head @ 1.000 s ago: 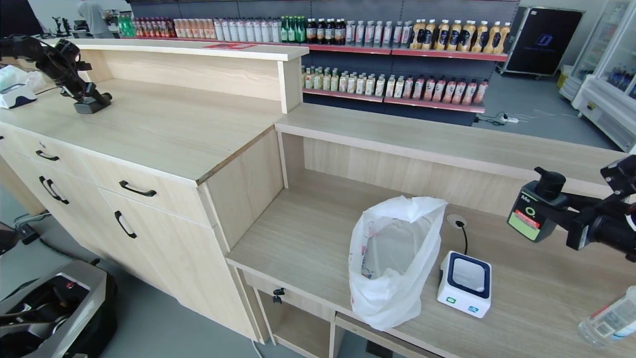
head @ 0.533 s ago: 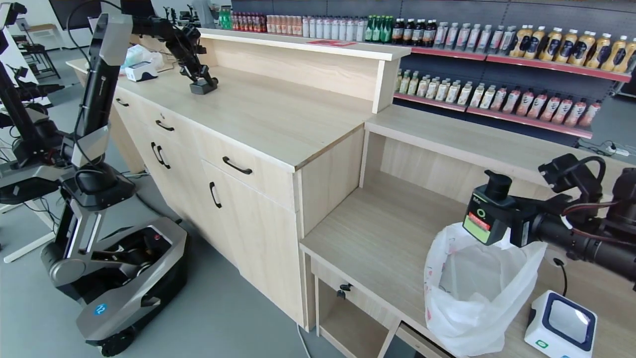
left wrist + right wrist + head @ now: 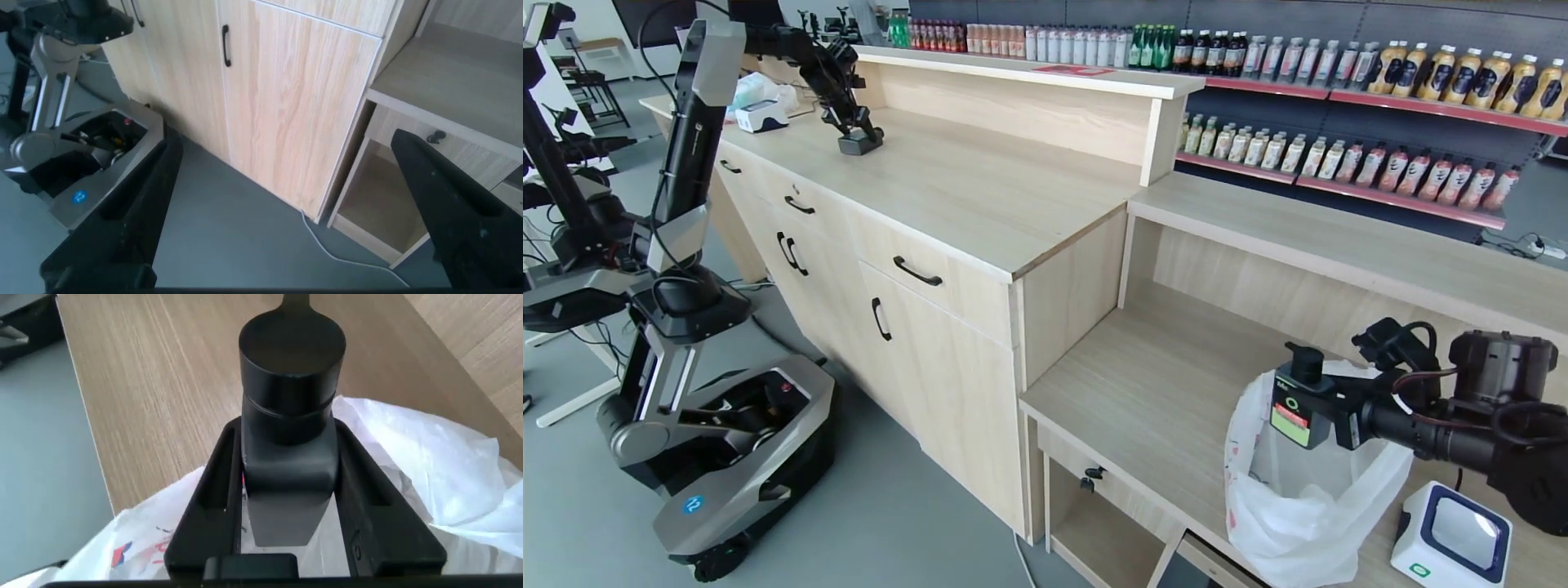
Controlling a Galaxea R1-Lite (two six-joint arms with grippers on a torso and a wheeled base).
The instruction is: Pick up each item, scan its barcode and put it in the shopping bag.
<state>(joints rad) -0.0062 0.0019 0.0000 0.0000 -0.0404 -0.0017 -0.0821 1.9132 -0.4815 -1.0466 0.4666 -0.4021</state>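
Head view: one dark pump bottle (image 3: 1294, 408) with a green-and-red label, upright and clamped in the right end effector (image 3: 1321, 406) over the open mouth of one white shopping bag (image 3: 1307, 506); one white scanner (image 3: 1450, 539) just beside the bag on the lower wooden surface (image 3: 1160, 400). Left wrist view: one left end effector (image 3: 286, 139), two fingers spread wide and holding nothing, above the grey floor (image 3: 229, 237) near the cabinet doors (image 3: 302, 73). Right wrist view: the bottle pinched between the end effector's two fingers (image 3: 225, 469), bag plastic showing below it.
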